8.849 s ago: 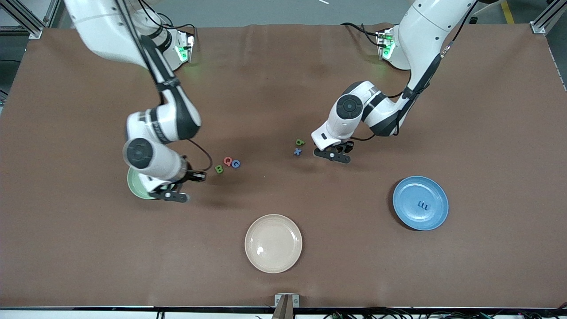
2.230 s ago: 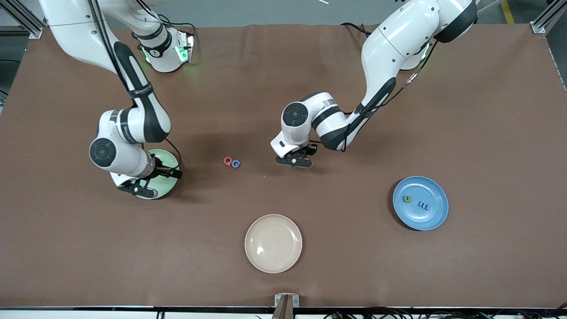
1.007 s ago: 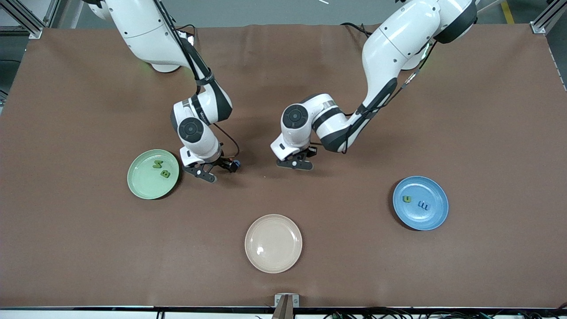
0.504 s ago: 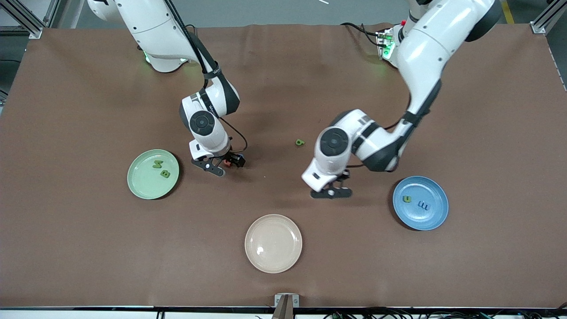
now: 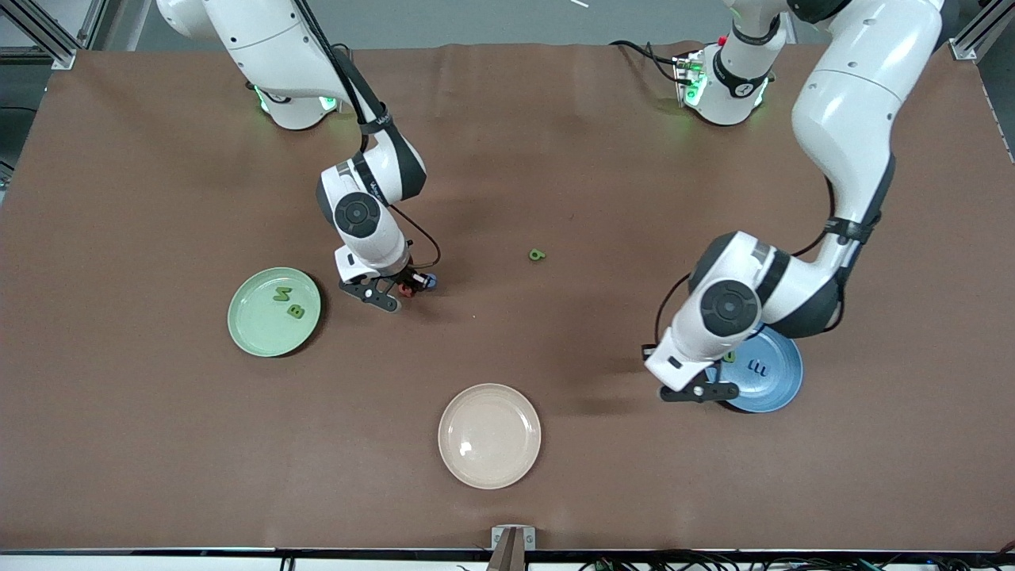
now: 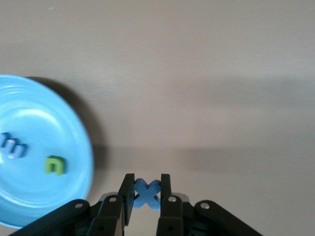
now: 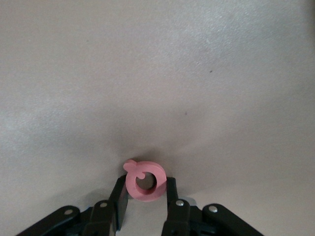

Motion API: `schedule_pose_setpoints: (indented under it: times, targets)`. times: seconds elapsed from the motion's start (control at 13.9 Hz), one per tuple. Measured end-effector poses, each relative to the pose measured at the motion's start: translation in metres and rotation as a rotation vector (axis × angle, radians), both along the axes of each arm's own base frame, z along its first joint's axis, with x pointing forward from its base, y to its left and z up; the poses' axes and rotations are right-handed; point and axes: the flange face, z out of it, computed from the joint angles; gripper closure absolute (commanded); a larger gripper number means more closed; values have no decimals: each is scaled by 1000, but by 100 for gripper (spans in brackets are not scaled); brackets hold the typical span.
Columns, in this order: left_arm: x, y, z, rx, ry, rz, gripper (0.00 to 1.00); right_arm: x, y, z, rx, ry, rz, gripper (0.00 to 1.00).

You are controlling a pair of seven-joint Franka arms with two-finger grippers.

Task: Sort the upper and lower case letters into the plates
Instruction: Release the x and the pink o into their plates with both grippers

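My right gripper (image 5: pixel 394 292) is down on the table near the pale green plate (image 5: pixel 252 325), shut on the red Q (image 7: pixel 132 186). The blue G (image 5: pixel 430 280) lies right beside it. Green N (image 5: pixel 280 294) and green B (image 5: pixel 297 312) lie in that plate. My left gripper (image 5: pixel 702 390) hangs at the rim of the blue plate (image 5: pixel 781 381), on the side toward the right arm's end, shut on the blue x (image 6: pixel 147 195). A blue m (image 6: pixel 12 146) and a small green letter (image 6: pixel 54 165) lie in the blue plate (image 6: pixel 44 201). Another small green letter (image 5: pixel 537 254) lies mid-table.
A cream-beige plate (image 5: pixel 489 468) sits near the front camera, between the two coloured plates. The left arm's elbow reaches over the blue plate and hides part of it in the front view.
My left arm has swung from mid-table to the blue plate's rim, carrying the blue x. My right gripper has shut on the red Q, nudging the G aside.
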Motion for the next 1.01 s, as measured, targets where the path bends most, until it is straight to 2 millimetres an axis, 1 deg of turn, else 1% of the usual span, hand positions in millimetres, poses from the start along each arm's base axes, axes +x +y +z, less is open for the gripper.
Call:
schedule_pose_setpoints:
  times: [0.14,0.22,0.29,0.36,0.5,0.58,0.65,0.72,0.79,0.86,0.94,1.01]
  targets:
    - [6,39,-7,5,27,-18,95,8,-13,2,-1,-4,21,97]
    - [10,59,-9,4,34,-30,95,16,-26,6,-1,-3,44,97]
    - [13,78,-10,3,42,-46,95,26,-46,14,-4,14,72,97]
    - [15,96,-13,2,54,-65,95,38,-73,24,-3,41,104,97]
    - [15,133,-20,-2,81,-91,93,63,-134,51,17,66,159,97]
    - [13,149,-25,-5,94,-97,88,72,-166,60,29,65,188,97]
    - [11,158,-29,-7,106,-97,87,78,-198,65,39,62,218,97]
    - [8,162,-33,-8,116,-94,85,83,-230,64,46,59,248,97]
    - [5,164,-38,-7,126,-93,80,85,-262,63,53,58,278,97]
    - [2,164,-41,-7,136,-93,61,85,-286,61,58,54,300,97]
    - [-1,166,-45,-7,144,-92,38,85,-303,59,60,50,314,97]
    - [-2,169,-47,-7,149,-87,1,85,-311,56,59,43,323,97]
